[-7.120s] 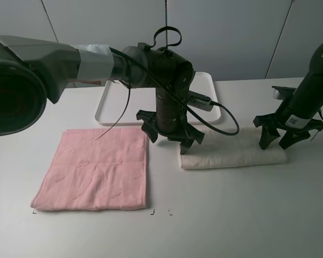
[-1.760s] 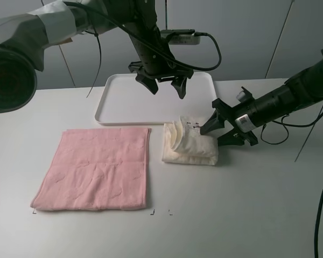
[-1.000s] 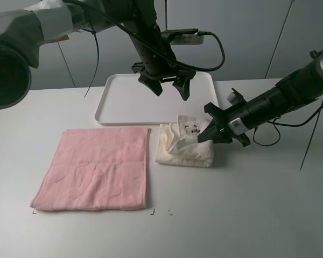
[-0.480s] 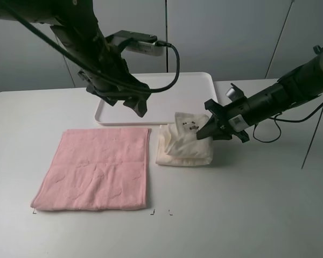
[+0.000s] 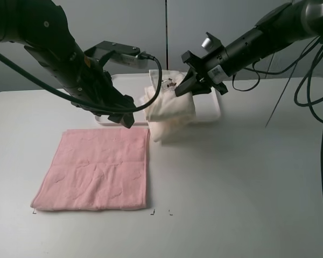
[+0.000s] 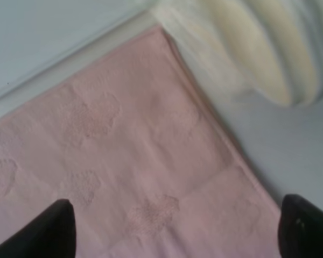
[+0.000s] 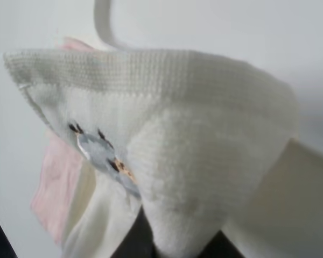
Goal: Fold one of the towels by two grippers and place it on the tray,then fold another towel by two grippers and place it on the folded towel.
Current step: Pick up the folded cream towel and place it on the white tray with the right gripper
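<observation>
Above the table (image 5: 231,177), the cream towel (image 5: 169,107) hangs from the right claw (image 5: 184,89).

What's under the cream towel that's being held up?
The cream towel hangs over the front edge of the tray and the table. It hides the middle of the tray from view.

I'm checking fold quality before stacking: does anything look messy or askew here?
Yes. The cream towel hangs in a loose, uneven bunch from the right claw alone, near the tray's front edge, its layers slumping apart. The pink towel lies flat.
</observation>
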Controlling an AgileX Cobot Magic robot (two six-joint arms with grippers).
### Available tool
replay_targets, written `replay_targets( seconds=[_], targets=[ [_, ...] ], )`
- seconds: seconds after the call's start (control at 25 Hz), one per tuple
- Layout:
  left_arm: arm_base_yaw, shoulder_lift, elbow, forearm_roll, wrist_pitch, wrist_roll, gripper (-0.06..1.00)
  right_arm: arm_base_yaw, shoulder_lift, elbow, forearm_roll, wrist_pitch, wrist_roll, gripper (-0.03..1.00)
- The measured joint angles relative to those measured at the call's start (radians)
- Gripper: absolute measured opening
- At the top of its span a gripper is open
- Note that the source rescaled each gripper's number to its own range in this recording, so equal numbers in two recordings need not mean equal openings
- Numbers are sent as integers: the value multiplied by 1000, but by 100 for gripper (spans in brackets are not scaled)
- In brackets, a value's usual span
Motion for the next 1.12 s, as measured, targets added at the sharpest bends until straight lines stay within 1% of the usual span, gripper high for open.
replay_targets(
  seconds=[0.16, 0.24, 0.4, 0.52, 0.76, 0.84, 0.96, 1.12],
  targets=[
    [0, 0, 0, -1, 0, 0, 96, 9, 0, -165, -8, 4, 76, 8],
    [0, 0, 0, -1, 0, 0, 96, 13, 0, -224, -7, 6, 104, 8],
    [0, 0, 0, -1, -2, 0, 96, 14, 45, -342, 56, 37, 141, 8],
    [0, 0, 0, -1, -2, 0, 96, 14, 121, -422, 124, 48, 152, 8],
    [0, 0, 0, -1, -4, 0, 96, 14, 290, -575, 247, 43, 152, 8],
    [0, 0, 0, -1, -4, 0, 96, 14, 336, -616, 267, 23, 148, 8],
    [0, 0, 0, -1, -4, 0, 96, 14, 400, -638, 259, -8, 141, 8],
    [0, 0, 0, -1, -4, 0, 96, 14, 464, -640, 118, -71, 134, 8]
  ],
)
